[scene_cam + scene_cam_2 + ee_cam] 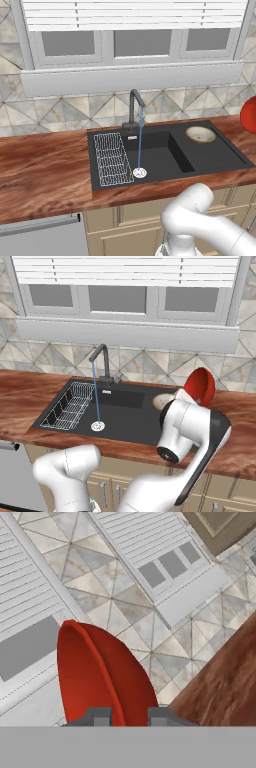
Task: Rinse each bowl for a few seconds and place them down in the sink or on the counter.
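Gripper (126,716) is nearly closed, jaws pinched on the rim of the red bowl (100,677). In hand view one finger pad (102,717) sits on one side of the rim edge, the other pad on the opposite side, rim running up between them. Bowl is tipped on edge, not flat, lifted clear of the counter (235,448).

Rel. to hand: red bowl is right at the fingertips, extending away from the palm. Wood counter lies below and off to one side of the hand; tiled wall and window blinds (30,607) are straight ahead past the bowl.

In right base view the red bowl (201,387) sits up above the arm's wrist, over the counter just past the sink's right end. In left base view only a slice of it (248,116) shows at the right frame edge.

Beige bowl (200,134) rests upright on the raised right shelf of the sink (210,155), below and to the left of the hand, well apart from it; partly hidden by the arm in right base view.

Faucet (134,107) is running, thin stream (140,142) dropping onto the drain (140,173). Wire rack (112,159) is at the far left end of the basin, farthest from the hand.
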Controlling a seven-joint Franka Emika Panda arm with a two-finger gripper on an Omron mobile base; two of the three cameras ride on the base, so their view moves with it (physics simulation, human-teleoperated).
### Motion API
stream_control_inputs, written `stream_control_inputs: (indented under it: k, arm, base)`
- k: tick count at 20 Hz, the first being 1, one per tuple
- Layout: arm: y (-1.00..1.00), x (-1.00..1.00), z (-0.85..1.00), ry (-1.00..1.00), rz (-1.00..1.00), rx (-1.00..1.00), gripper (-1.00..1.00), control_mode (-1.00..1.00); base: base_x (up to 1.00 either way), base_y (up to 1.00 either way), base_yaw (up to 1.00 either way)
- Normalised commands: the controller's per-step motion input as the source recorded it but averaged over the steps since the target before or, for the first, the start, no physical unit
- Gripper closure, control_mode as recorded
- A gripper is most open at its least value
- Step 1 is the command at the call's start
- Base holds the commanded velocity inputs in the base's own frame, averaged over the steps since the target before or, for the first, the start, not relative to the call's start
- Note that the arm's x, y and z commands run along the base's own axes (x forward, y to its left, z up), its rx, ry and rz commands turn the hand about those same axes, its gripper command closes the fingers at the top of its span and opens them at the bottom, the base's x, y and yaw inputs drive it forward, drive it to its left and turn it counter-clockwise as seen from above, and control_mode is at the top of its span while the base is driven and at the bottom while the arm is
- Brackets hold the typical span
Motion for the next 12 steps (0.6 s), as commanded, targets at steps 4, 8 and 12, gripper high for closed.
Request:
stream_control_inputs:
  k: [4,8,12]
  arm:
    - [0.29,-0.36,0.57,0.31,0.17,-0.08,1.00,-1.00]
    - [0.24,-0.37,0.42,0.36,0.20,-0.06,1.00,-1.00]
    - [0.18,-0.27,0.31,0.39,0.20,-0.01,1.00,-1.00]
  base:
    - [0.00,0.00,0.00]
    - [0.00,0.00,0.00]
    - [0.00,0.00,0.00]
